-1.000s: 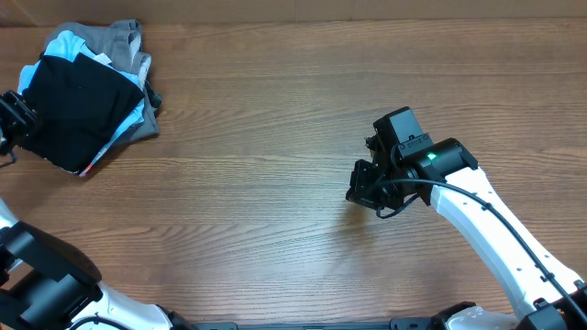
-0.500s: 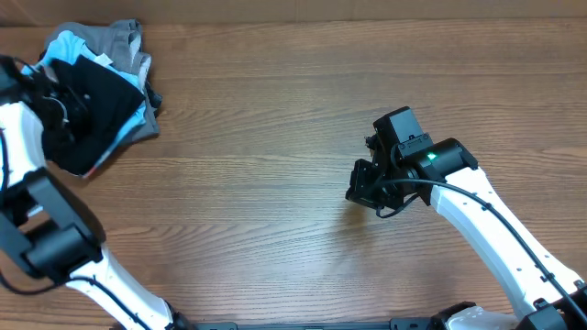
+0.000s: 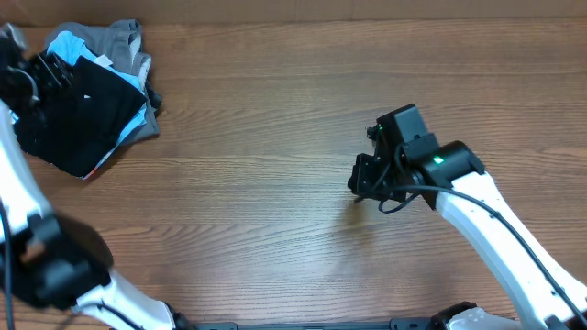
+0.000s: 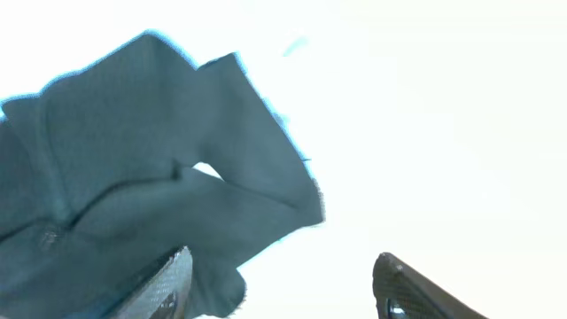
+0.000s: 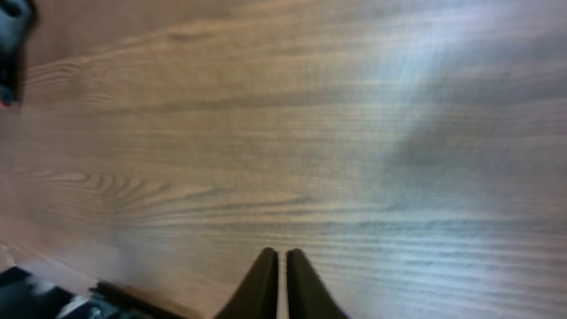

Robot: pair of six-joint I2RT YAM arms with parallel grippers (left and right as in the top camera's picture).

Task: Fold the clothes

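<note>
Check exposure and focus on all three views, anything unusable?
Overhead: evenly lit, sharp. Left wrist: background blown out white, dark soft fabric washed teal with blue fringing. Right wrist: brown wooden table soft, pale glare upper right.

This looks like a robotics lab or test bench rather than a home. A broad brown wood-grain laminate table fills the overhead view, and two white-and-black jointed robot arms reach over it: the left arm at the left edge and the right arm from the lower right, with a small green indicator light glowing on its black wrist housing. In the far left corner sits a small heap of practice laundry, a plain black soft-fabric T-shirt lying over a light blue T-shirt and a crumpled grey garment.
</note>
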